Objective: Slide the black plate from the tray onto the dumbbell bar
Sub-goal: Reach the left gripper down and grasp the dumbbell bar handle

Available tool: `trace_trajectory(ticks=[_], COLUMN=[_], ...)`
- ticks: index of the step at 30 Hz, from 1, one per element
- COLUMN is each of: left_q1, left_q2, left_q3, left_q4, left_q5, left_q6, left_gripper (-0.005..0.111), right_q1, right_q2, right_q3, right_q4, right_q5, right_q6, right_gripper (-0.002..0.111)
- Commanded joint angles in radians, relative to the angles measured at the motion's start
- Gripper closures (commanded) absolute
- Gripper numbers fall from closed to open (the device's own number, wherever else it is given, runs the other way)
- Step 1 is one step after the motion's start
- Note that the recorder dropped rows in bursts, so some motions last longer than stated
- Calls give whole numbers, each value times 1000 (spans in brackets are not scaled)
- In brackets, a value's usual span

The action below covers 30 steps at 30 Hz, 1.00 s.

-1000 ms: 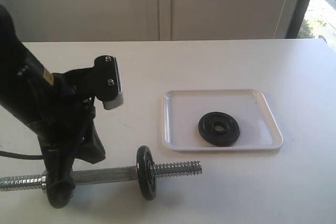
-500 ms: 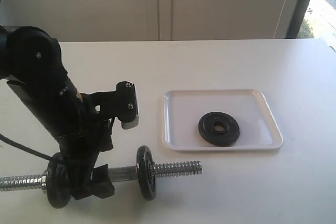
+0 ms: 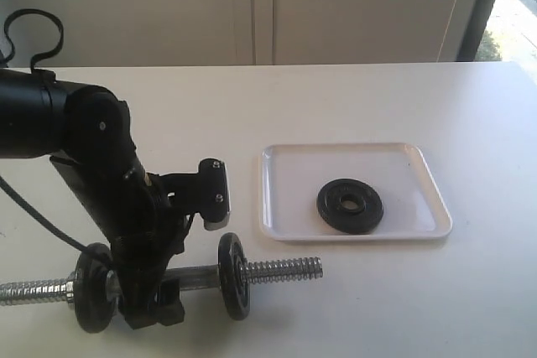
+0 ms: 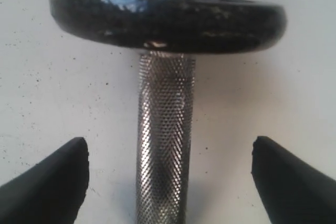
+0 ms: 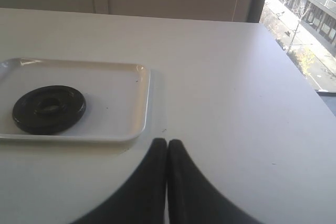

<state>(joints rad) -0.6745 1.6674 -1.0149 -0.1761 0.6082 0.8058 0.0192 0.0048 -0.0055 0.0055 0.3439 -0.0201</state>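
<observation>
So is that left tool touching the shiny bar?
Apart. The left wrist view shows the left tool open, one finger on each side of the dumbbell bar, with bare white table visible between each finger and the knurled steel.

Knurled metal dumbbell bar point(image 4: 164, 140), glossy plastic tray point(image 3: 417, 167)

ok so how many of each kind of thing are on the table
discs: 3 (loose disc, right bar disc, left bar disc)
tray: 1
bar: 1
total: 5
</observation>
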Motion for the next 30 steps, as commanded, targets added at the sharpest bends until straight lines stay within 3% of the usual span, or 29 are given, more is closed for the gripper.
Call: trace_trajectory(ticks=[1,21,30], left_q1=[-8,-8,-8], left_q2=[-1,9,50], left_q3=[27,27,27], left_q4=[6,26,29], left_q5=[-34,-30,-37], left_q6=[5,40,40], left_gripper=[22,23,44], right_q1=[1,1,1], right_q2=[-5,-5,-5], right_q3=[5,5,5], right_q4=[3,3,3], right_q5=[-9,-9,-9], right_q6=[2,2,2], right_gripper=[108,108,108])
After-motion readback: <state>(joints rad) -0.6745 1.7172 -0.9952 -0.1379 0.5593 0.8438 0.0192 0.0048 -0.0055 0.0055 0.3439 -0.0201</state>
